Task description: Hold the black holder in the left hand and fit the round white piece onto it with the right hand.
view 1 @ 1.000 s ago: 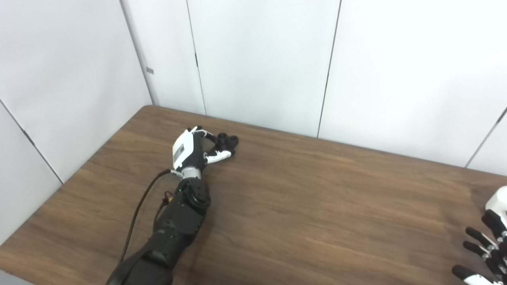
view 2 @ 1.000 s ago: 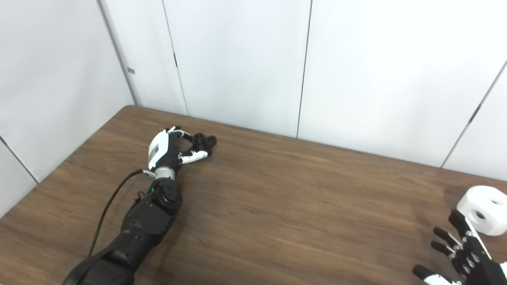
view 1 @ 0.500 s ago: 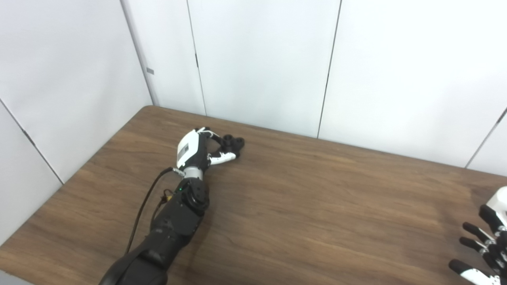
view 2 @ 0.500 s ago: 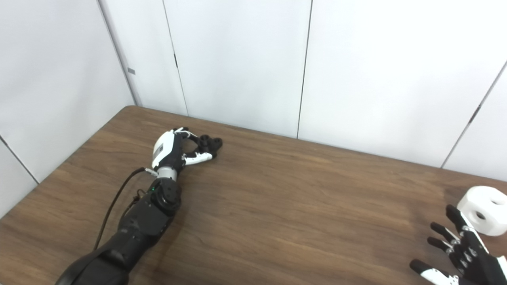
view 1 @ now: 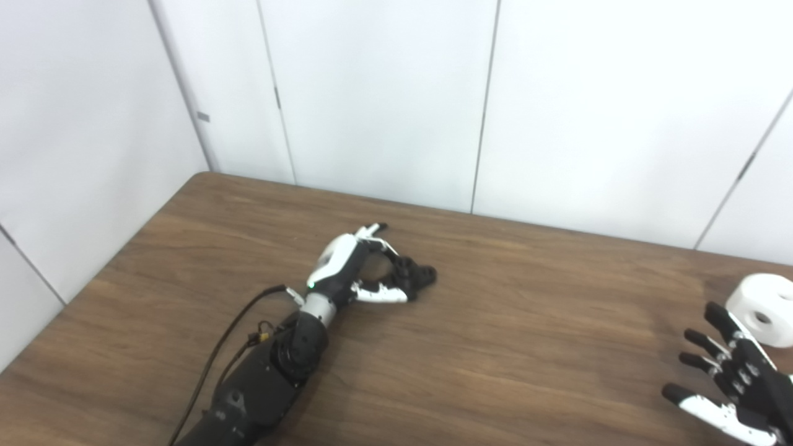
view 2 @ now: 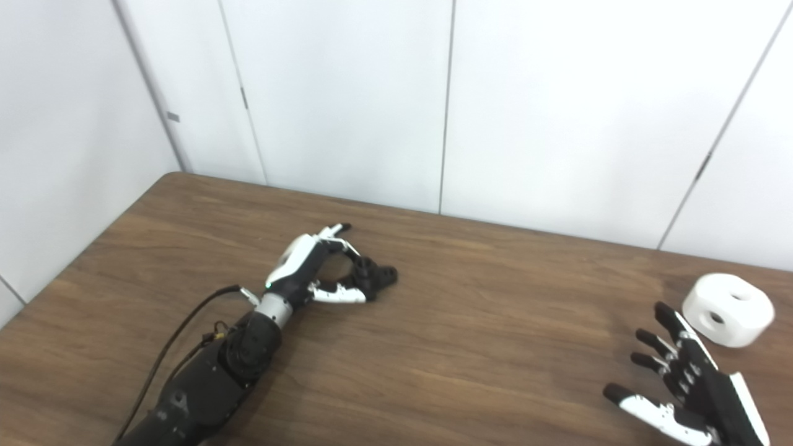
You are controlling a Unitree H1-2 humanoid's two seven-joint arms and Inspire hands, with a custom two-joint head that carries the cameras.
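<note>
While the left hand (view 2: 313, 269) grips the black holder (view 2: 372, 280) at the table's (view 2: 471, 347) middle-left, the right hand (view 2: 684, 387) hangs empty, fingers spread. Just beyond its fingertips, at the far right, sits the round white piece (view 2: 728, 308).

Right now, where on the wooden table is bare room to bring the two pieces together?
The widest bare stretch of the brown wooden table lies between the left hand, shut on the small black holder, and the open right hand. It is crowded at the right edge, around the round white piece.
</note>
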